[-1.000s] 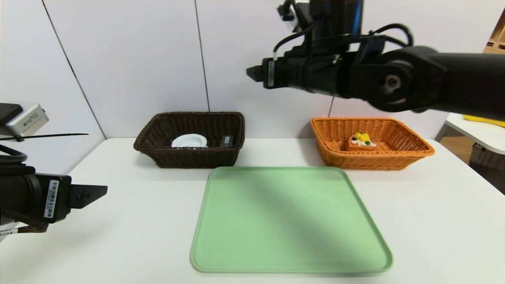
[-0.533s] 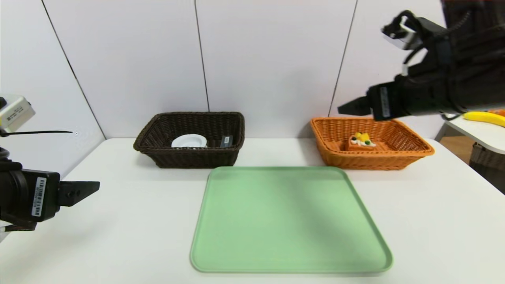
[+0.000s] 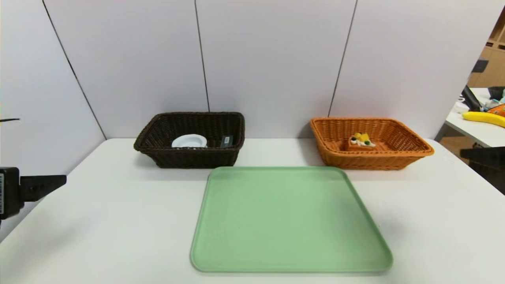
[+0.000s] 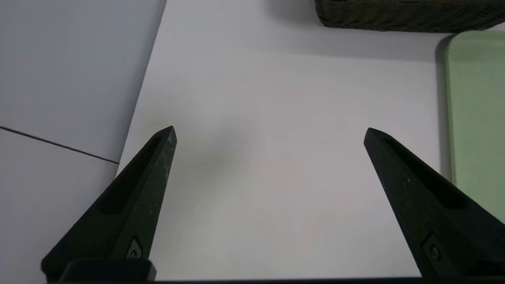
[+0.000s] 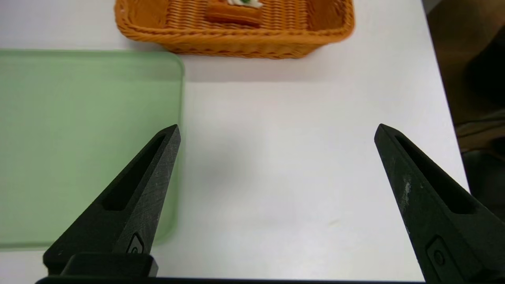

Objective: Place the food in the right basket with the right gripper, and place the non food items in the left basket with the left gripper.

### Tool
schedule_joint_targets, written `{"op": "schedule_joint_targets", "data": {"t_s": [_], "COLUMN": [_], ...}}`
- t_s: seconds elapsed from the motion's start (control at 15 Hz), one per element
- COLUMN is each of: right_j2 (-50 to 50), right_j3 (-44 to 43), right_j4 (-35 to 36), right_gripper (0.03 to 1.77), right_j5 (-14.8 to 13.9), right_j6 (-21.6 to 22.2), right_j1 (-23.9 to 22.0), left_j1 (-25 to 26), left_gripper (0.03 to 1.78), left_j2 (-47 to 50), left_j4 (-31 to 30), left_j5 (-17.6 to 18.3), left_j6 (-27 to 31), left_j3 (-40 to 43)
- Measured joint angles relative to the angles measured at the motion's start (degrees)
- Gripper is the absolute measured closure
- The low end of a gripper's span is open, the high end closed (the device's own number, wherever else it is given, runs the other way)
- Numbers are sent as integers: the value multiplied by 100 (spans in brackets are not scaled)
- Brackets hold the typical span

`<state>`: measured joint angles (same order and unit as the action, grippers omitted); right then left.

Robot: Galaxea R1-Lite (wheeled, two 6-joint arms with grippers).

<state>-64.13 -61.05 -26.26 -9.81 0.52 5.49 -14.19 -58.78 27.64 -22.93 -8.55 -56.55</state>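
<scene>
A dark brown wicker basket (image 3: 189, 140) stands at the back left of the table, holding a white dish (image 3: 189, 141) and a small dark item (image 3: 226, 141) side by side; well apart to the right, an orange wicker basket (image 3: 371, 142) holds an orange cake slice (image 3: 361, 142) with yellow, white and dark toppings.

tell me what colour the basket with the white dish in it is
Dark brown wicker: the left basket holding the white dish, best seen in the head view.

Left gripper (image 3: 43, 185) cut off at head view's left edge, right gripper (image 3: 483, 157) mostly beyond right edge, small dark item (image 3: 226, 141) in brown basket (image 3: 189, 157) unidentifiable.
</scene>
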Motion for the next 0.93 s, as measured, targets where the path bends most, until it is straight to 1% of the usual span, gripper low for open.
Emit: {"op": "schedule_joint_targets", "data": {"t_s": [0.13, 0.27, 0.53, 0.67, 0.8, 0.93], "right_j2": [549, 1108, 2302, 2964, 3500, 3925], "right_j3": [356, 599, 1018, 1298, 1591, 1822], "right_j4": [2, -11, -174, -295, -334, -318], "right_gripper": [11, 11, 11, 11, 11, 11], "right_j5": [65, 94, 106, 174, 202, 180], "right_j6": [10, 21, 7, 2, 11, 22], "right_j1": [-315, -441, -441, -373, -340, -345], "left_j1": [284, 510, 667, 680, 695, 818], "left_gripper": [12, 12, 12, 12, 12, 12], "left_j2": [184, 422, 1047, 1471, 1879, 2337], "left_j4": [1, -2, -11, -11, -7, 11], "left_j5": [9, 17, 33, 28, 4, -9], "left_j6": [-5, -18, -55, -24, -16, -7], "left_j3": [40, 143, 516, 763, 1003, 1268]}}
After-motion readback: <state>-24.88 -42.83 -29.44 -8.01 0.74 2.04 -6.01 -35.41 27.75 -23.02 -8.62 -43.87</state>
